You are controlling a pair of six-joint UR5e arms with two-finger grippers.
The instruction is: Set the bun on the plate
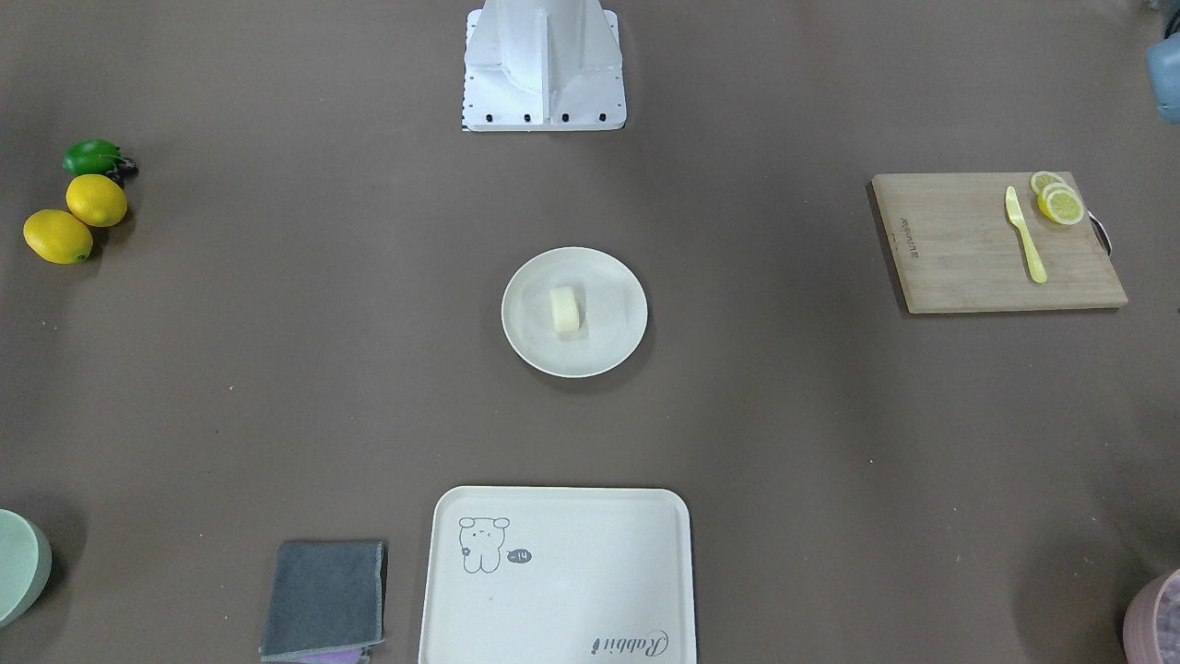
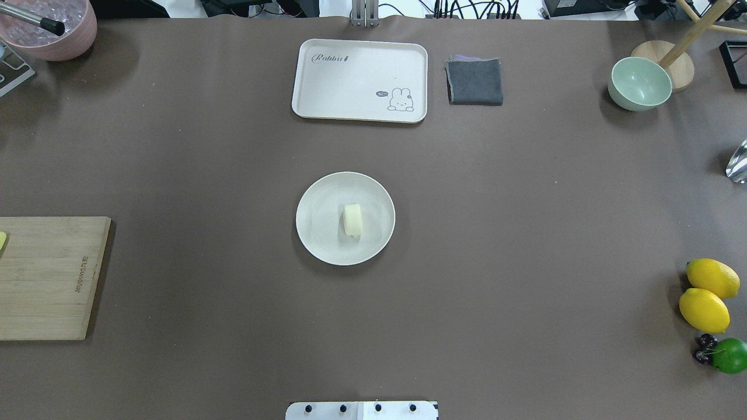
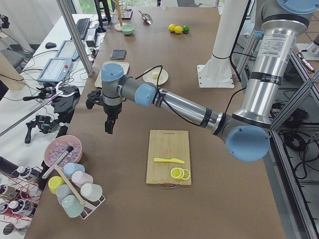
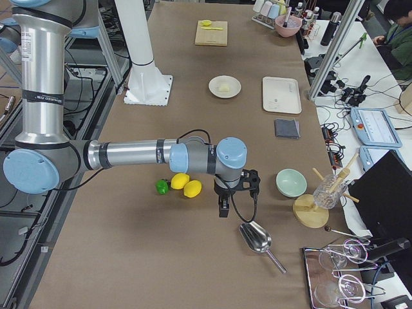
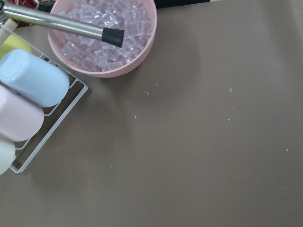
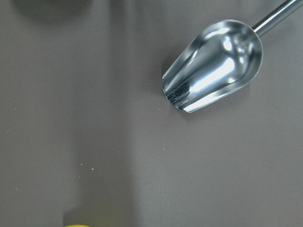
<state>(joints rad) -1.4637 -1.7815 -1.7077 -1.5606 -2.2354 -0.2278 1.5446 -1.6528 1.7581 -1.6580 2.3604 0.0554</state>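
The pale cream bun (image 1: pixel 565 309) (image 2: pixel 352 220) lies on its side near the middle of the round cream plate (image 1: pixel 613 277) (image 2: pixel 318 204) at the table's centre. Neither arm is near it. My left gripper (image 3: pixel 108 127) hangs over the bare table at the far left end, near the pink bowl; it shows only in the exterior left view, so I cannot tell whether it is open or shut. My right gripper (image 4: pixel 223 209) hangs at the right end beside the lemons and above the scoop; I cannot tell its state either. Neither wrist view shows its fingers.
A cream tray (image 2: pixel 359 79) and a folded grey cloth (image 2: pixel 474 80) lie beyond the plate. The cutting board (image 1: pixel 996 242) holds a yellow knife (image 1: pixel 1025 232) and lemon slices (image 1: pixel 1058 200). Two lemons (image 2: pixel 707 294), a lime (image 2: pixel 729 354), a green bowl (image 2: pixel 639 83), a metal scoop (image 6: pixel 213 66), a pink ice bowl (image 5: pixel 111 33) and a cup rack (image 5: pixel 28 104) stand at the ends.
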